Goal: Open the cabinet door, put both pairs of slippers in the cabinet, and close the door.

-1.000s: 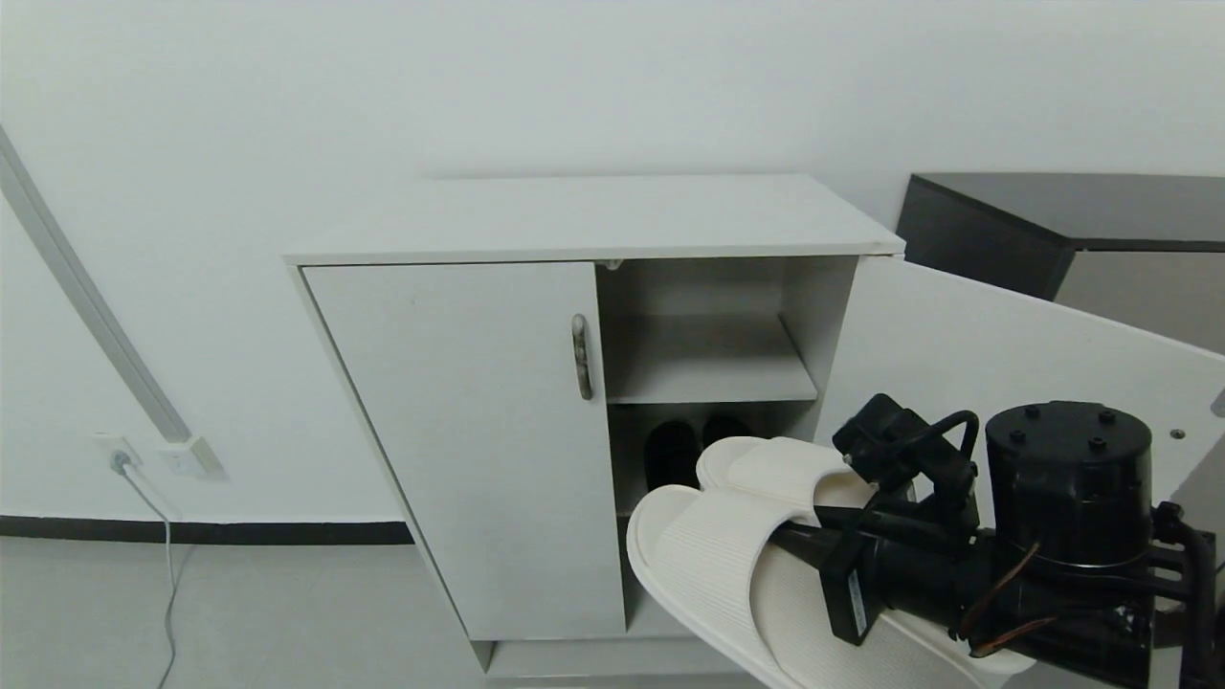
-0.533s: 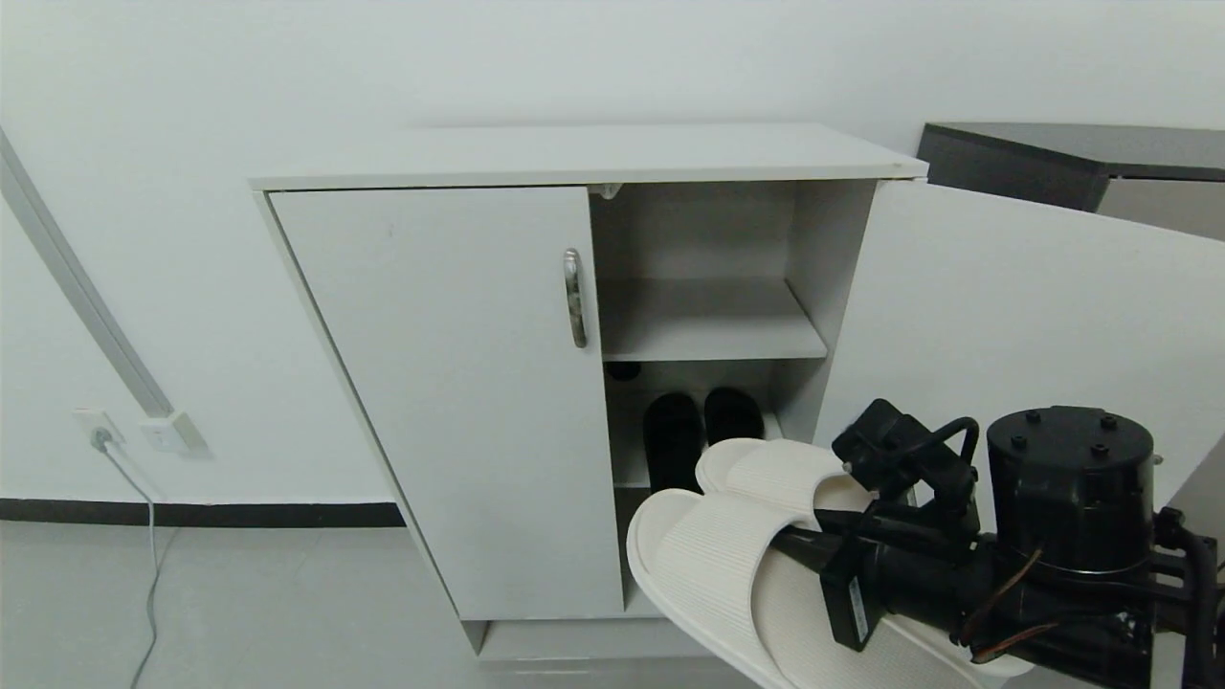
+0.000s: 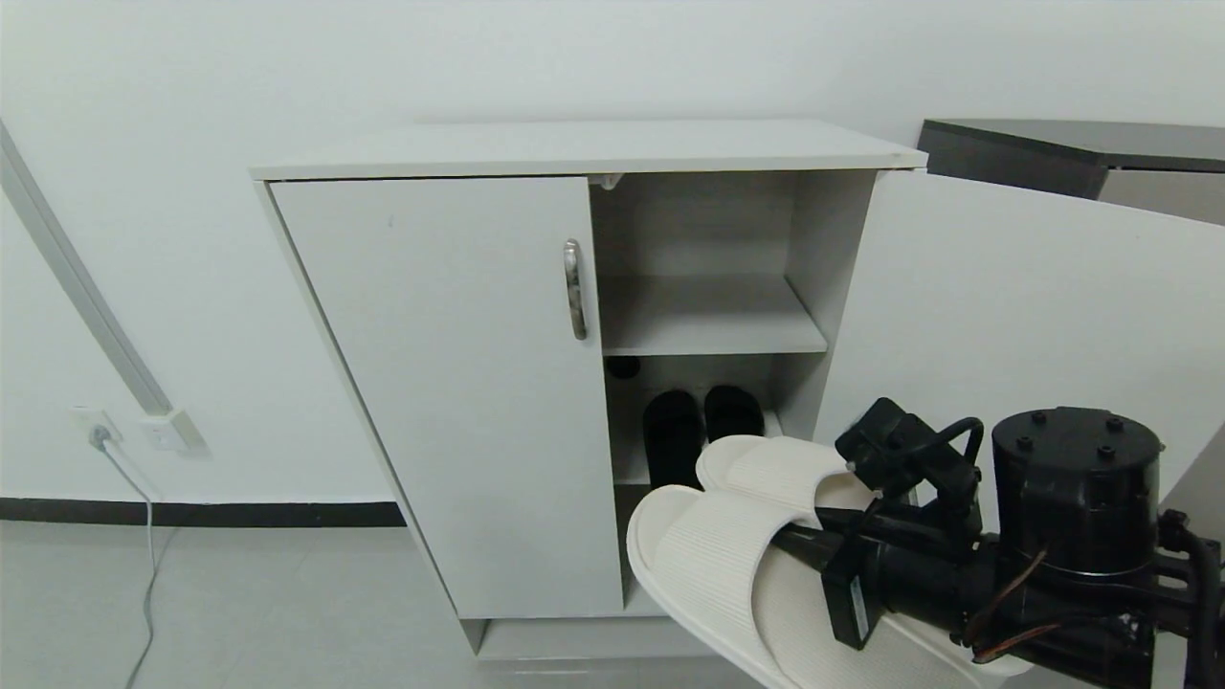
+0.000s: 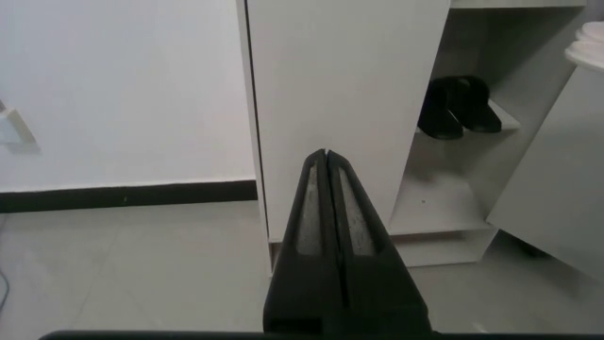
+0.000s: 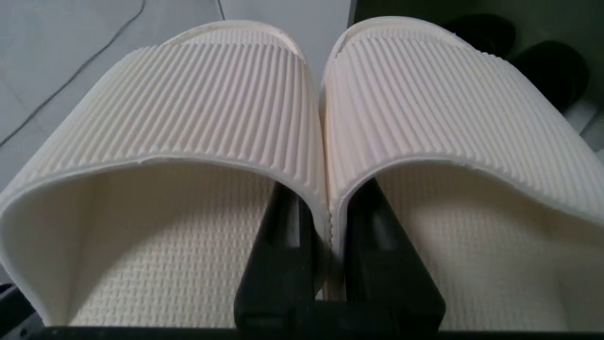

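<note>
Right gripper [image 3: 802, 536] at 5 o'clock, pinching adjoining walls of white slipper pair [image 3: 718, 555], same spot as before. Left gripper [image 4: 327, 198] fingers pressed together. Beyond, toward 12 o'clock, black slippers [image 3: 699, 431] on lower shelf of cabinet [image 3: 574, 148]; right door [image 3: 1014, 306] open. Camera shifted slightly.

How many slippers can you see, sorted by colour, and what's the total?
White slippers: 2, clamped in the right claw.
Black slippers: 2, on a shelf inside the cabinet.
Total: 4.
</note>
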Robot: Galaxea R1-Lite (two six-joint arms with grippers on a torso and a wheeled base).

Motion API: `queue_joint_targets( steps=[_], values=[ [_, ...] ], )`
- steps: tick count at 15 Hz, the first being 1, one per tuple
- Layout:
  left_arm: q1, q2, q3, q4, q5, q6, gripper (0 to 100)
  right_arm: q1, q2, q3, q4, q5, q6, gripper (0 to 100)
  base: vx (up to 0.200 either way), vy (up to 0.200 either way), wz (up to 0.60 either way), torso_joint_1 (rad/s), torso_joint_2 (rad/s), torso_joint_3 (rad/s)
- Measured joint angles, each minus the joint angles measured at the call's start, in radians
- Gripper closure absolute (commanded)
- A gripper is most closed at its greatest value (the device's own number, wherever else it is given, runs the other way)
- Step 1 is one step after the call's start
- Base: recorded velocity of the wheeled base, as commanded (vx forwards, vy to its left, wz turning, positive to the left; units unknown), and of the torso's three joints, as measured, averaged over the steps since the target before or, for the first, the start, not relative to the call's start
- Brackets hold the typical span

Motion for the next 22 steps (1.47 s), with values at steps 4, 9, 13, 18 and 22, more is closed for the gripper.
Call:
queue_joint_targets(
  steps=[4,9,13,18,22],
  values=[
    [0.000,0.000,0.000,0.001,0.000,0.000,100,0.001,0.029,0.007,-0.074,-0.032,-0.003,100,0.000,0.000,0.00,-0.001,0.05,0.034],
    [0.000,0.000,0.000,0.001,0.000,0.001,100,0.098,0.181,-0.135,-0.111,-0.437,0.137,100,0.000,0.000,0.00,0.000,0.00,0.000],
    [0.000,0.000,0.000,0.001,0.000,0.001,100,0.137,0.354,-0.343,-0.062,-0.782,0.215,100,0.000,0.000,0.00,0.000,0.00,0.000],
    [0.000,0.000,0.000,0.001,0.000,0.001,100,0.129,0.422,-0.556,0.073,-0.895,0.180,100,0.000,0.000,0.00,0.000,0.00,0.000],
    [0.000,0.000,0.000,0.001,0.000,0.001,100,0.086,0.423,-0.665,0.080,-0.905,0.104,100,0.000,0.000,0.00,0.000,0.00,0.000]
  ],
)
